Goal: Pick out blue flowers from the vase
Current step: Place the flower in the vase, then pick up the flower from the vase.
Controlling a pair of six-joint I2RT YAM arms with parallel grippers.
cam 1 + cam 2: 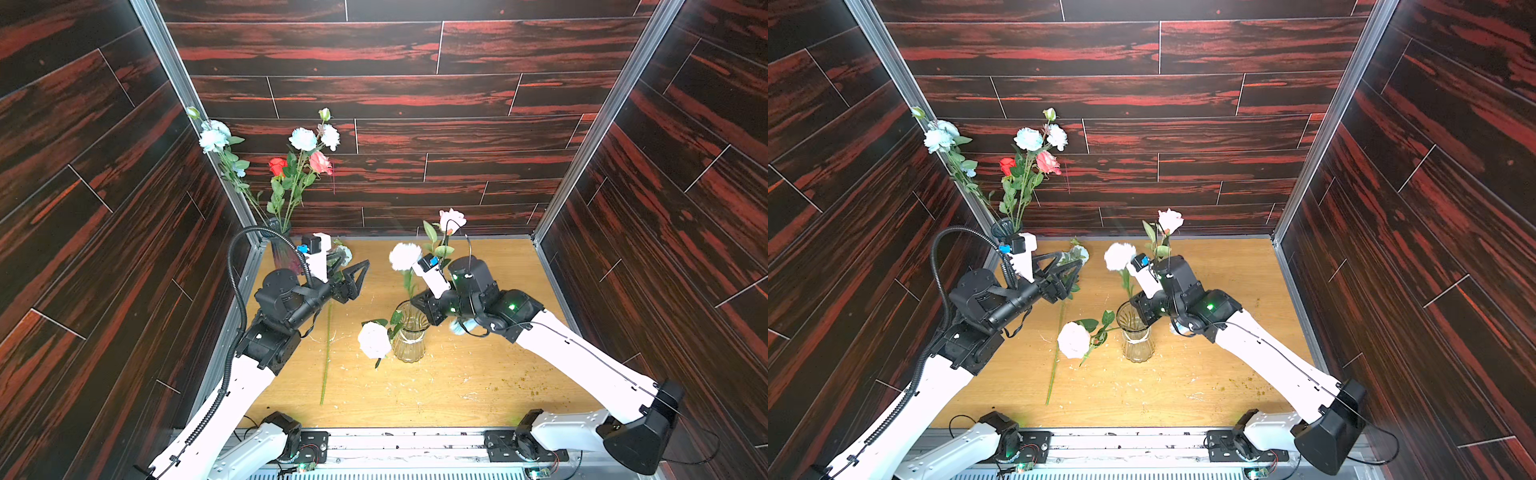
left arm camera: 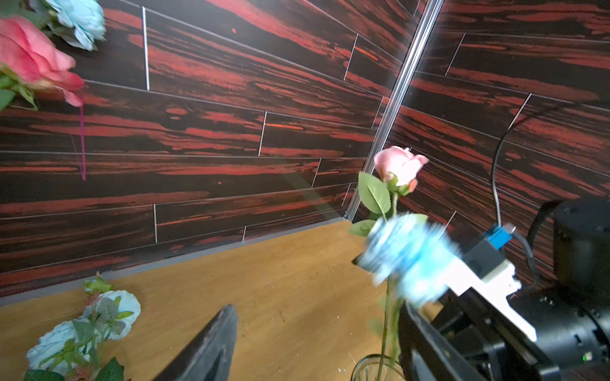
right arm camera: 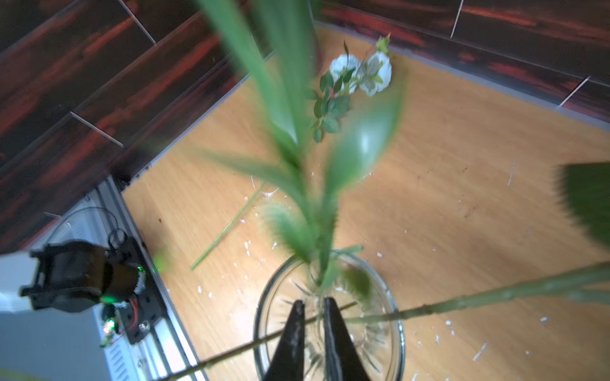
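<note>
We see a scuffed wooden tabletop [image 1: 478, 386] where one pale blue ruffled flower stem [image 3: 376, 74] lies at nine o'clock from the ribbed clear glass vase [image 1: 409, 351]. Another blue bloom [image 1: 404, 256] rises from that vase. Our left gripper [image 2: 317, 310] gapes wide and empty, while our right gripper [image 3: 312, 306] sits at the vase mouth, jaws a sliver apart, and we cannot tell whether it grips anything.

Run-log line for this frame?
left tool: open, above table | right tool: at glass vase mouth, grip unclear | blue flower: one stem lying on table
</note>
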